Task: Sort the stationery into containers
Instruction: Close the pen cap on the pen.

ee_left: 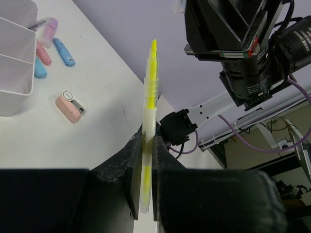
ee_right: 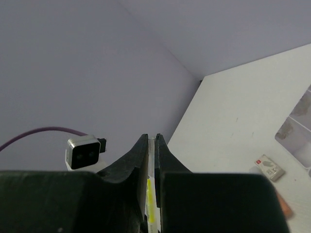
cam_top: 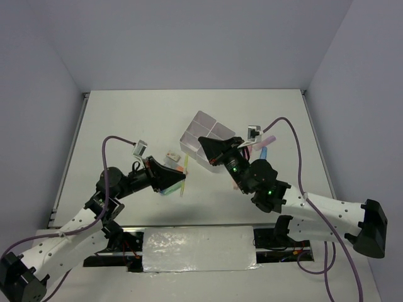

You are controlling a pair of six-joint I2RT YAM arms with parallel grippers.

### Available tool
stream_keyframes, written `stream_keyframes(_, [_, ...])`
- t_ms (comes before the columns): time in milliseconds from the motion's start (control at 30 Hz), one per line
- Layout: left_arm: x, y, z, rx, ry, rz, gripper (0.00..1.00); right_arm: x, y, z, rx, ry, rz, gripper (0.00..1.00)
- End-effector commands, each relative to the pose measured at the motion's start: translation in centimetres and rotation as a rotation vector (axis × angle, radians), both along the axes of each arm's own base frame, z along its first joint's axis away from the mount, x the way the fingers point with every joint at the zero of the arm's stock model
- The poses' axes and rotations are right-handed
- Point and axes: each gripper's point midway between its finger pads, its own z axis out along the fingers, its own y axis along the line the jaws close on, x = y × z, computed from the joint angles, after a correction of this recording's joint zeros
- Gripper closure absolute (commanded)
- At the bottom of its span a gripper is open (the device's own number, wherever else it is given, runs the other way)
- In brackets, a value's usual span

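My left gripper (cam_top: 181, 173) (ee_left: 146, 145) is shut on a thin yellow-and-white pen (ee_left: 149, 111), held upright above the table; the pen also shows in the top view (cam_top: 184, 179). My right gripper (cam_top: 202, 141) (ee_right: 151, 140) is shut on nothing and hangs over the near left edge of the white compartment box (cam_top: 208, 126) (ee_left: 14, 73). A pink mini stapler (ee_left: 70, 106) lies on the table under my right arm.
Pink and blue highlighters (cam_top: 264, 148) lie right of the box; pink (ee_left: 43, 52) and blue (ee_left: 63, 52) ones show in the left wrist view. Green and blue highlighters (cam_top: 167, 189) lie under my left gripper. A small white labelled block (ee_right: 268, 167) lies near the box.
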Motion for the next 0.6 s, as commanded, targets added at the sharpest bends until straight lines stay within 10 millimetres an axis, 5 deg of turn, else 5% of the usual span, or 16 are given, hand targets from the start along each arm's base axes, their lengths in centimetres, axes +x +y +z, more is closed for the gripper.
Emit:
stream_keyframes(0, [-0.9, -0.4, 2.6, -0.055, -0.088, -0.04, 1.0, -0.5, 0.7, 3.1, 0.063, -0.059, 0.033, 1.0])
stream_keyframes(567, [-0.9, -1.0, 2.3, -0.028, -0.094, -0.036, 1.0, -0.7, 2.6, 1.7, 0.044, -0.034, 0.085, 1.0])
